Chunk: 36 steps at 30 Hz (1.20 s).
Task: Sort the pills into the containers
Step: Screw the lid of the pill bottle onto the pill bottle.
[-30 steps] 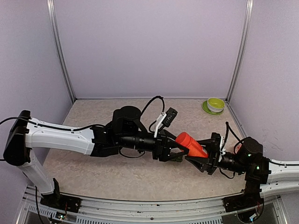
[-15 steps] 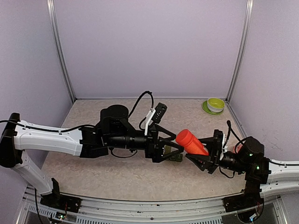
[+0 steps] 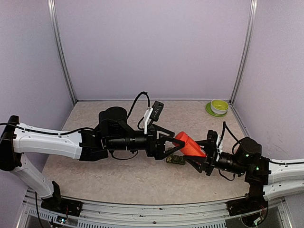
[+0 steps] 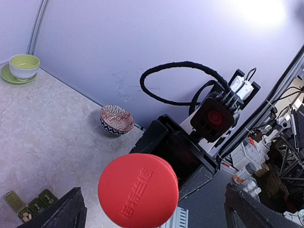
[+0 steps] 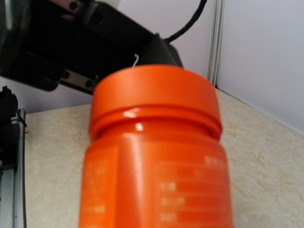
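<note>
The red-orange bottle [image 3: 190,146] lies tilted above the table, its base end in my right gripper [image 3: 202,156], which is shut on it. It fills the right wrist view [image 5: 156,161], hiding those fingers. Its round cap [image 4: 138,189] points at my left gripper [image 3: 173,144], which is open, one finger [image 4: 61,211] on each side of the cap without touching it. The containers [image 3: 175,160], a short dark-green strip of three boxes with a fourth beside it, lie on the table under the bottle and show at the left wrist view's lower left [image 4: 28,205]. I cannot make out loose pills.
A green bowl on a saucer [image 3: 218,107] stands at the back right corner. A patterned bowl [image 4: 117,119] sits near the right wall. The booth walls close in the back and both sides.
My left gripper opened off the bottle's cap and drew back to the left. The right arm then carried the bottle leftward, so the cap sits between the open left fingers.
</note>
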Motion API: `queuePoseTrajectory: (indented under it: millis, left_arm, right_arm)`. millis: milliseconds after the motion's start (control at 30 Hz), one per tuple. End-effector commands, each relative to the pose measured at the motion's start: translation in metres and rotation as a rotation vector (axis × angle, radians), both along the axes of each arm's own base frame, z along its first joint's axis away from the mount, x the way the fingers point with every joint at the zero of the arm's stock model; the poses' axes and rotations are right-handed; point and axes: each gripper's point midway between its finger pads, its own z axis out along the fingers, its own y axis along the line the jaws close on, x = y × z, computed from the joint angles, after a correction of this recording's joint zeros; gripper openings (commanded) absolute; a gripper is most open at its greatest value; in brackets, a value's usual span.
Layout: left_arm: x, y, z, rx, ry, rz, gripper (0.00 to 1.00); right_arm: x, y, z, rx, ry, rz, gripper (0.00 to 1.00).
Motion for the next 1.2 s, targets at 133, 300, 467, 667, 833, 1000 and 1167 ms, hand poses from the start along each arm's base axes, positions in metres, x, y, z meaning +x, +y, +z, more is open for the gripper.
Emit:
queuePoseTrajectory:
  millis: [133, 300, 467, 667, 833, 1000, 1167]
  left_arm:
    - [0.002, 0.003, 0.008, -0.031, 0.0, 0.012, 0.99]
    - [0.006, 0.005, 0.005, -0.022, -0.001, 0.035, 0.99]
    - [0.007, 0.004, 0.005, -0.023, 0.003, 0.032, 0.99]
    - [0.0, -0.003, 0.005, -0.029, 0.014, -0.012, 0.99]
    - [-0.002, -0.005, 0.01, -0.042, 0.004, -0.017, 0.99]
    - [-0.001, -0.006, 0.01, -0.036, 0.0, -0.011, 0.99]
    - [-0.004, -0.009, 0.01, -0.034, -0.002, -0.026, 0.99]
  right_arm:
    - [-0.003, 0.009, 0.029, 0.077, -0.029, 0.02, 0.16]
    - [-0.007, 0.011, 0.033, 0.086, -0.035, 0.038, 0.16]
    - [-0.005, 0.011, 0.035, 0.092, -0.041, 0.029, 0.16]
    - [0.002, 0.017, 0.028, 0.061, -0.026, 0.007, 0.16]
    - [0.006, 0.024, 0.017, 0.025, -0.002, 0.002, 0.16]
    - [0.006, 0.029, 0.01, 0.004, 0.016, 0.014, 0.16]
    - [0.006, 0.035, 0.005, -0.012, 0.026, 0.027, 0.16]
